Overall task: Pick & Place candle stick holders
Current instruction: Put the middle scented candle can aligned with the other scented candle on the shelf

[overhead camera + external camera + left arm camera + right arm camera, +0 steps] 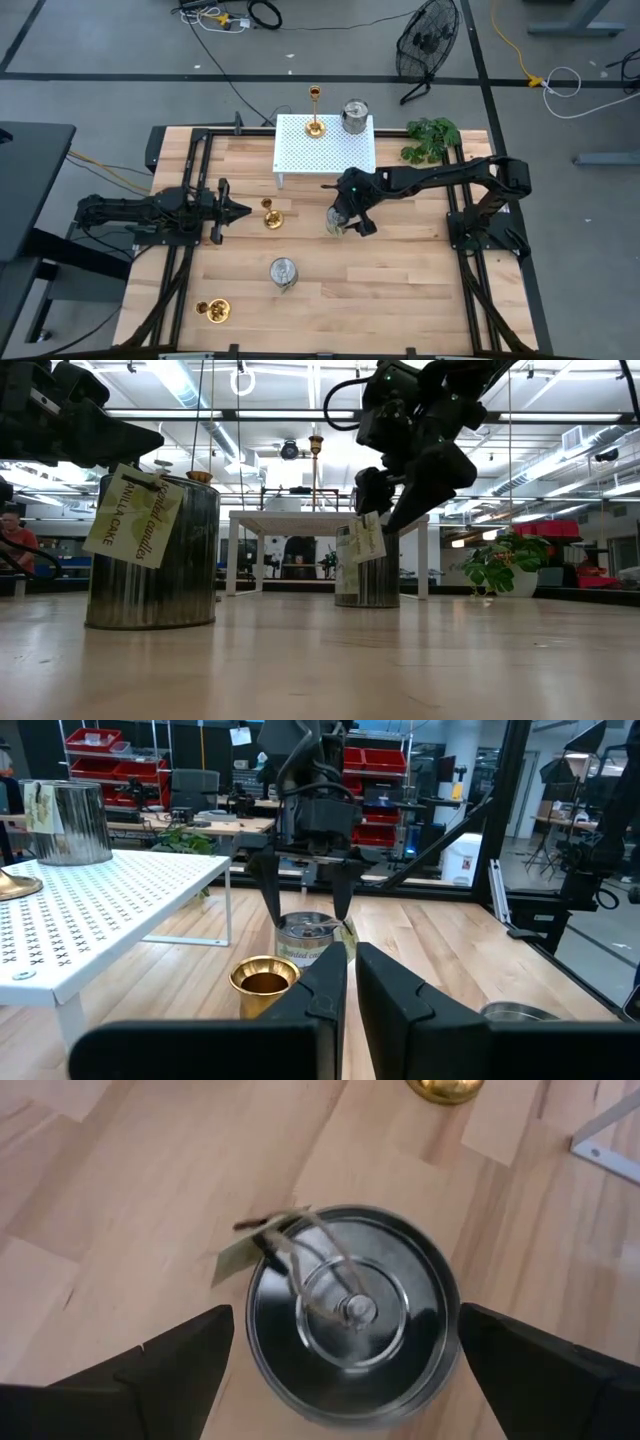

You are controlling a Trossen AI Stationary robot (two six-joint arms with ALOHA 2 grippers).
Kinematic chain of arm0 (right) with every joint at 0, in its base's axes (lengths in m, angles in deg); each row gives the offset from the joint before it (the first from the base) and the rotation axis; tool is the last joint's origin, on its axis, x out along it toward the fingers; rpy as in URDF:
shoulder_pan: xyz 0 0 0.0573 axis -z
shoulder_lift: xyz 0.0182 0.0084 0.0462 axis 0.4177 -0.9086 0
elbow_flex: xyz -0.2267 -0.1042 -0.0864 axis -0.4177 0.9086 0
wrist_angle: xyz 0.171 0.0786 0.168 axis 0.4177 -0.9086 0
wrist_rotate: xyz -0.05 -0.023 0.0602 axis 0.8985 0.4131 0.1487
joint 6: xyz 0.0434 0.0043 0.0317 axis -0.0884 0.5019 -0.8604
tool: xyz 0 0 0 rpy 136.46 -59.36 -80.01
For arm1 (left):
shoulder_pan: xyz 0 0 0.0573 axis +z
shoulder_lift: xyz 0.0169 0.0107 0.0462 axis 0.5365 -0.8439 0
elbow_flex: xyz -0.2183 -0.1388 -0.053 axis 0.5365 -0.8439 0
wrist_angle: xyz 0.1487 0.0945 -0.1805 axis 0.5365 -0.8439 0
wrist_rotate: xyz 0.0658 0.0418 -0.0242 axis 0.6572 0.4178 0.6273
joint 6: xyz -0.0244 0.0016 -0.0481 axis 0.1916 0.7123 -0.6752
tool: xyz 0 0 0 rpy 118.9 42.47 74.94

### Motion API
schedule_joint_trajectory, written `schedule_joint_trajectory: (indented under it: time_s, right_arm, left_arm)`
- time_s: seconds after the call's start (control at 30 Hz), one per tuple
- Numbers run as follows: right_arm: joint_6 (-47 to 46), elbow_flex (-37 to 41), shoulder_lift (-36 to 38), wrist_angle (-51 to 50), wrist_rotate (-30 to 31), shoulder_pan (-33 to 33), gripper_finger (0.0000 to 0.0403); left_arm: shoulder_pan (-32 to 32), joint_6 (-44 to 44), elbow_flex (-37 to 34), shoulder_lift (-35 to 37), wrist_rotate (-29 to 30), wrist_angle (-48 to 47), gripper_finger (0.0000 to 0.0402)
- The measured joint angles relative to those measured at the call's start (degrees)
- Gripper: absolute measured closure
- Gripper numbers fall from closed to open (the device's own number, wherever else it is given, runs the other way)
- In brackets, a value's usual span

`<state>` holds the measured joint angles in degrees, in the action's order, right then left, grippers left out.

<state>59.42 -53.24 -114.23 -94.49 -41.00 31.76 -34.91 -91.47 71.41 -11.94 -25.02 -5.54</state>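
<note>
Item: silver can-shaped holder (352,1320), mid-table, just in front of the white rack (300,150). Shiny metal wall, stiff, likely slippery; probably of moderate weight. A paper tag (238,1258) on a string hangs from its lid and could snag or flap. Best hold, by my reckoning: across the round body, one finger on each side, below the rim.

Right gripper (345,1355): directly above this can, fingers spread wide to either side of it, nothing held; it looks not yet closed on the wall.

Left gripper (350,970): at the left of the table, fingers pinched together, empty, waiting, pointed toward the centre.

Other holders: one gold piece (271,215) just left of the can, near enough to be knocked by a sideways move; a second silver can (283,272) nearer the front; a gold piece (214,311) at the near left. On the rack already: one gold stem (315,112) and one silver can (354,116).

Obstacles: the rack's near edge and leg lie close behind the can; a lift should clear them. Green plant (432,139) at far right, well apart.
</note>
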Motion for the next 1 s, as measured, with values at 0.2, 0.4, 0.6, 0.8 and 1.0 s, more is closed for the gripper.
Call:
schedule_joint_trajectory:
  time_s: [0.2,0.4,0.6,0.8,1.0]
  right_arm:
    - [-0.77,0.00,-0.06,1.13,-0.03,0.39,0.0011]
    - [-2.35,0.00,0.04,1.08,0.00,0.46,0.0011]
    - [-5.72,0.00,1.46,0.19,0.57,0.37,0.0011]
    - [-9.27,0.00,3.90,0.40,7.02,-0.38,0.0011]
    - [-14.27,0.00,4.16,1.10,11.01,-0.39,0.0011]
  left_arm:
    - [0.00,0.01,0.00,0.00,0.00,0.00,0.0369]
    - [0.01,0.01,0.00,0.00,0.01,0.00,0.0369]
    - [-0.01,0.00,-0.01,0.00,0.00,0.00,0.0369]
    - [-0.01,0.02,0.00,0.00,0.02,0.00,0.0369]
    - [0.01,0.01,-0.01,0.00,0.01,0.00,0.0369]
